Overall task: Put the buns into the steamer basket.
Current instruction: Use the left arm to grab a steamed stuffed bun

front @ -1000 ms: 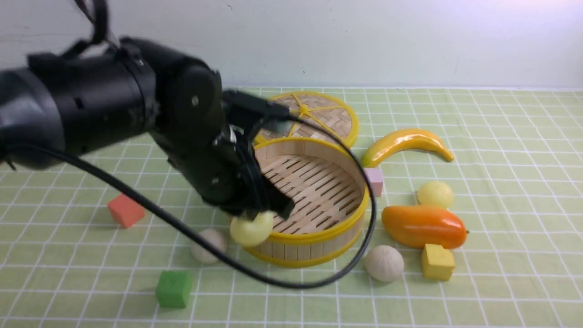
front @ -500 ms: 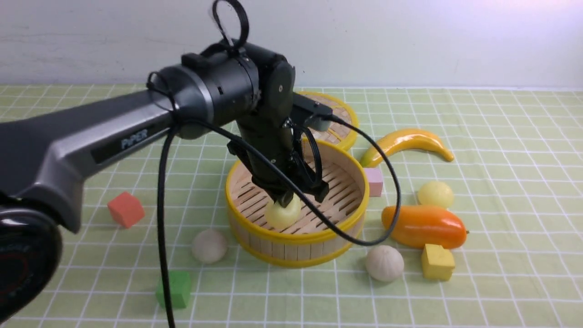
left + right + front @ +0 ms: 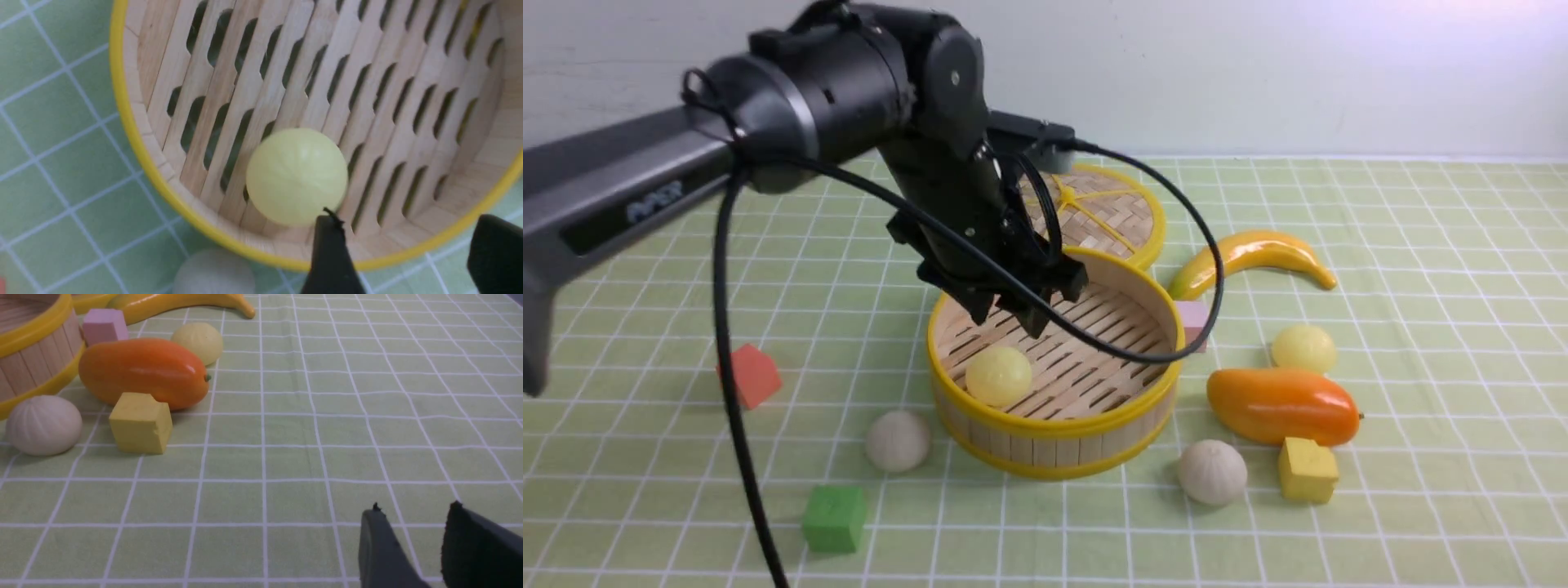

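Nearest the robot, one off-white bun (image 3: 898, 441) lies on the surface (image 3: 1421, 327) just left of the basket (image 3: 1054, 437) and a second off-white bun (image 3: 1213, 472) lies near its right, each handy to its own arm; the right jaws hang low over bare surface, narrowly parted, empty. Inside the basket a yellow bun (image 3: 998, 376) rests on the slats by the near wall, with the left jaws spread wide and empty above it, likely because it needs no grip now. Farther back, the second yellow bun (image 3: 1304, 349) waits behind the mango (image 3: 1282, 404).

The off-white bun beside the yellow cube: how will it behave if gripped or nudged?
The off-white bun looks nearly round, so a nudge would probably roll it, perhaps into the yellow cube close by. Its matte, pleated skin likely slips less than the glossy mango.
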{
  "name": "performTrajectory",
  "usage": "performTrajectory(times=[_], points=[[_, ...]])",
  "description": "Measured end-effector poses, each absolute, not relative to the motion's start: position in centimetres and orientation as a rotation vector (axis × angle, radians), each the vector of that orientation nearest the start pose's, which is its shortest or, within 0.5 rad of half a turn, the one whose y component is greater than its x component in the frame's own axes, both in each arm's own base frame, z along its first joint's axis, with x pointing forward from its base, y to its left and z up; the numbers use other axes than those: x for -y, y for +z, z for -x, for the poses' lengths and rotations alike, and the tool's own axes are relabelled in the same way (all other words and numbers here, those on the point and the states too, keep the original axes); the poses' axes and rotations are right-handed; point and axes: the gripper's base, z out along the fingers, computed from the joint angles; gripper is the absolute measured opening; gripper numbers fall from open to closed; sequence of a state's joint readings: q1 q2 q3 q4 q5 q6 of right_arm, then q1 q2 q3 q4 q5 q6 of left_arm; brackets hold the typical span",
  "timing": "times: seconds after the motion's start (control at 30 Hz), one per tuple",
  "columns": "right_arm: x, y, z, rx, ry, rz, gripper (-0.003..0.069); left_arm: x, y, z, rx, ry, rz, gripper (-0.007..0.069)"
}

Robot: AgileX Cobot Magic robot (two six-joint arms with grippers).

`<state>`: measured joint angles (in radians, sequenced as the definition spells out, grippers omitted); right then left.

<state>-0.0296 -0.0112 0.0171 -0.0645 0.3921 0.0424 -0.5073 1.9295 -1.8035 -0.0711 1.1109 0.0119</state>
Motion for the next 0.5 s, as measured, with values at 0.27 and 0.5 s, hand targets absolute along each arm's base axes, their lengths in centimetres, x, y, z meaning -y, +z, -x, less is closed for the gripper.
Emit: performTrajectory(times=[0.27,0.5], points=[[0.4,17.3,-5.2,-1.881,-0.055,-0.029,0.0239,16.1,30.8,-32.1,-2.812,-0.003,-0.551,0.025],[0.4,17.3,-5.2,-1.881,-0.055,-0.029,0.0239,14.8,24.4,-30.3,-2.824,0.025,-0.632,-0.0013]])
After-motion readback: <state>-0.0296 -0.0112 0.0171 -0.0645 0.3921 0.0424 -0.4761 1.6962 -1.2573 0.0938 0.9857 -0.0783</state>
